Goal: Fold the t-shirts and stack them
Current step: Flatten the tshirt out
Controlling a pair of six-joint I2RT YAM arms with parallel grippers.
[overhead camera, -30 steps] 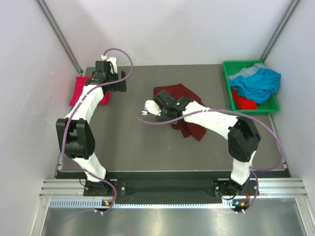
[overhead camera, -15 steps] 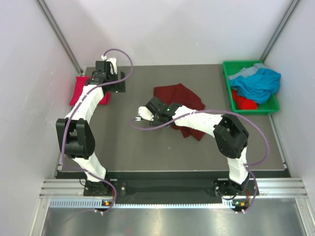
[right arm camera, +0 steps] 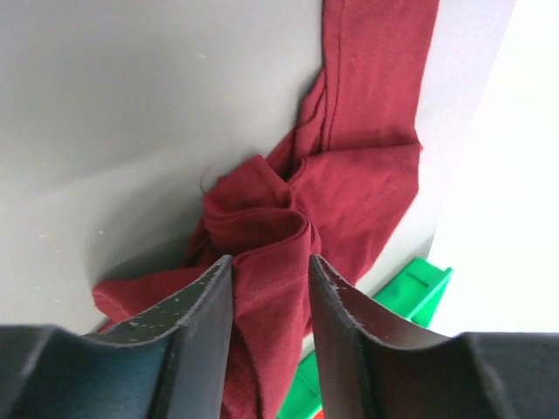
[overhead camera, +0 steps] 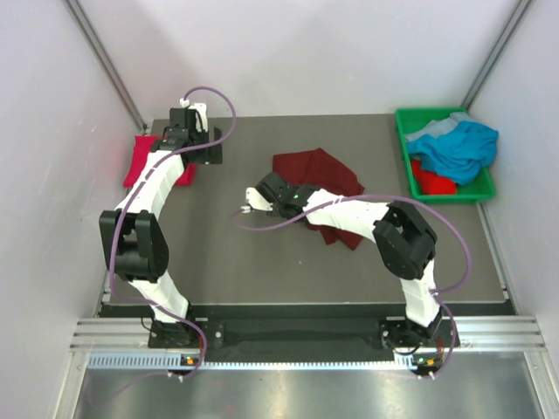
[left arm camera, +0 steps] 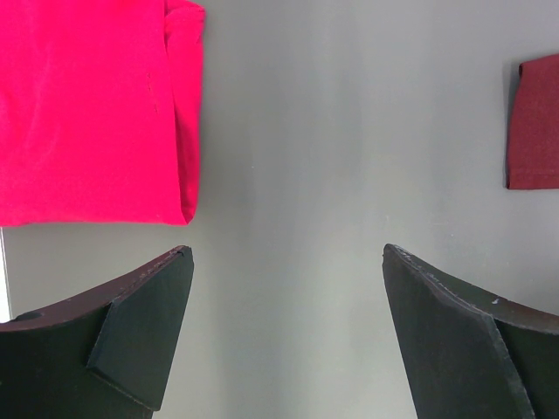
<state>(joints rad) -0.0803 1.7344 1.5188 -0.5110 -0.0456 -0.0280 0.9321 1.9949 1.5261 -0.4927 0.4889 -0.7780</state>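
Gripping, item one: right gripper point(right arm camera: 269, 262), its fingers set either side of a raised ridge of the dark maroon cloth t-shirt point(right arm camera: 349, 175), the cloth filling the gap between them; a pinch, by the look of it.
Item two: that shirt, crumpled and unfolded near the middle of the grey table point(overhead camera: 227, 253).
Item three: bright crimson cloth t-shirt point(left arm camera: 87, 105), folded flat at the far left corner.
Item four: left gripper point(left arm camera: 286, 251), fingers spread wide and empty, hanging over bare table just beside the crimson fold.
Item five: teal-blue cloth t-shirt point(overhead camera: 458, 144), heaped in the green plastic bin point(overhead camera: 402, 118) at far right.
Step in hand, judged: taking hold of the maroon shirt to spread it for folding.
Next move calls for lifting and drawing the cloth flat, likely with the left gripper taking a second edge.
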